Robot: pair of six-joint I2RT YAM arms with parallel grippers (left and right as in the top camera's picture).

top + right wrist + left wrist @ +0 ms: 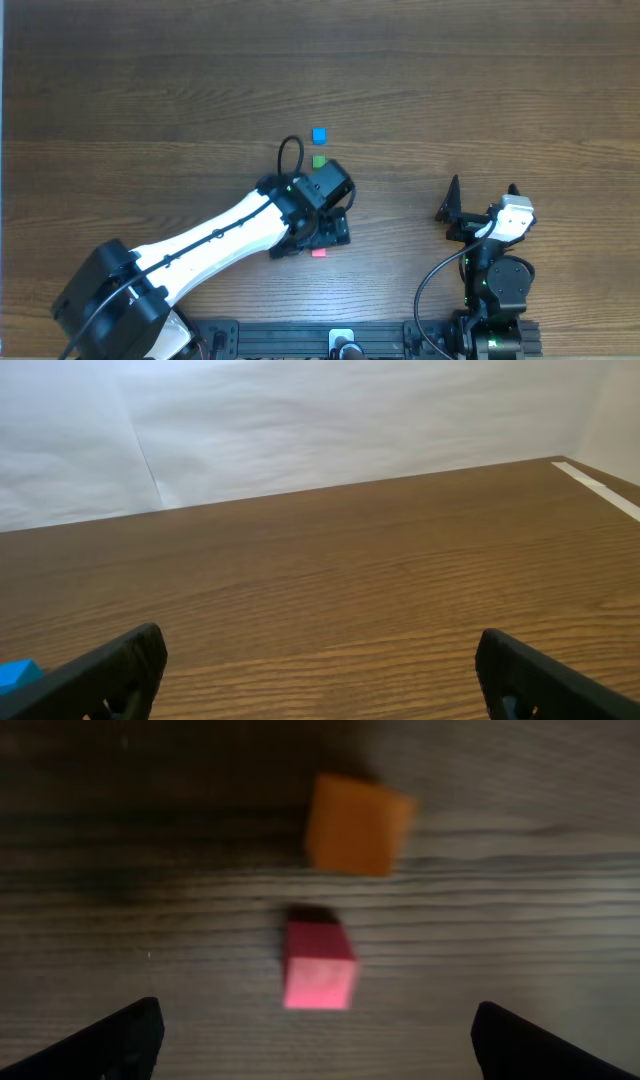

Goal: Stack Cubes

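My left gripper (315,1045) hangs open above a pink cube (319,970), which lies on the wood between the spread fingers. An orange cube (358,824) lies a short way beyond the pink one. From above, the left gripper (326,236) covers most of the pink cube (319,253), whose edge peeks out beneath it. A green cube (319,160) and a blue cube (319,135) lie farther out, one behind the other. My right gripper (480,196) stands open near its base, holding nothing; the blue cube (16,675) shows at the edge of its wrist view.
The wooden table (500,90) stretches bare to the far side and both sides. A white wall (320,420) stands behind the table's far edge. A strip of white tape (600,490) lies at the table's corner.
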